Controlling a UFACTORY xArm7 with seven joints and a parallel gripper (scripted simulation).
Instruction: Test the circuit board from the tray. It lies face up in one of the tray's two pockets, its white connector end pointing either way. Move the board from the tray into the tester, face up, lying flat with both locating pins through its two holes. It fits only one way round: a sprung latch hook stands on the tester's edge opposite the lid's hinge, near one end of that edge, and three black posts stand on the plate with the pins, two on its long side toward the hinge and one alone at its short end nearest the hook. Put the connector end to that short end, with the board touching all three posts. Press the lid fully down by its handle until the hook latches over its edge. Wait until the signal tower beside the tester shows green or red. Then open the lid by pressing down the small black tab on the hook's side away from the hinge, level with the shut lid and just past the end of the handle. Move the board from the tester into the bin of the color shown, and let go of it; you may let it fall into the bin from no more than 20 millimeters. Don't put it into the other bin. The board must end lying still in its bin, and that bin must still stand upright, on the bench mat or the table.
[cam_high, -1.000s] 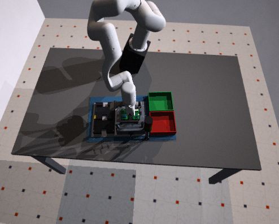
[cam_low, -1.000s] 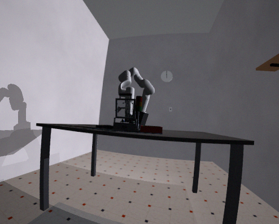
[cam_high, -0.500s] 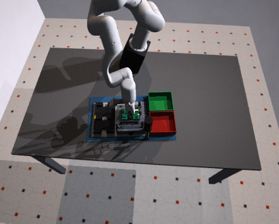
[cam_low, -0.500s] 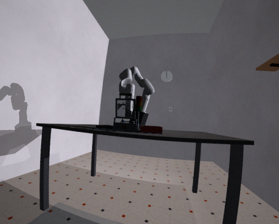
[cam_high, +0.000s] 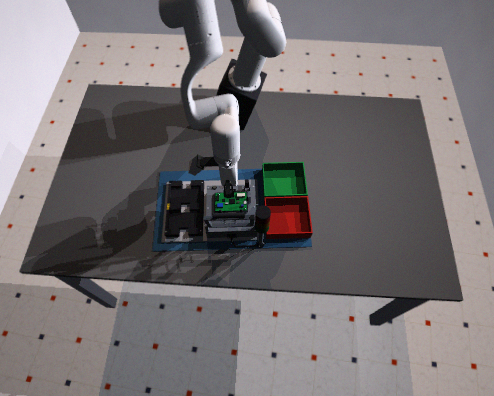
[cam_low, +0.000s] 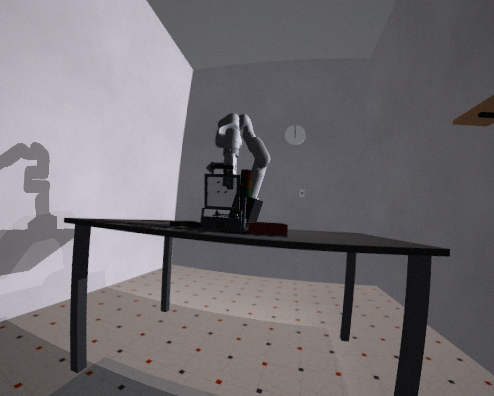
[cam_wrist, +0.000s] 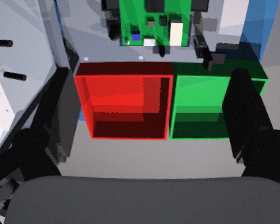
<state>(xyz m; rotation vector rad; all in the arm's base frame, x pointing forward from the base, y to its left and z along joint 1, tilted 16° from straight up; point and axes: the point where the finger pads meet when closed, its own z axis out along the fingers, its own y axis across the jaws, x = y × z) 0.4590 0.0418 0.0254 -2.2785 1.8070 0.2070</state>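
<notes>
Green and face up, the circuit board (cam_high: 231, 202) lay on the tester (cam_high: 252, 212), whose lid (cam_low: 218, 191) stood upright. The claw (cam_high: 229, 189) hung over the board's far edge, fingers spread wide with nothing between them. Left of the tester sat the black tray (cam_high: 171, 211); right of it, the green bin (cam_high: 284, 180) lay beyond the red bin (cam_high: 288, 216) on the table (cam_high: 371, 200).

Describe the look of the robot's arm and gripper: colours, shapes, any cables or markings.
The arm is glossy white, built of rounded tubular links with bulging joints, rising from a black box-shaped base. The gripper is dark, with broad black fingers. No cables or markings show.
</notes>
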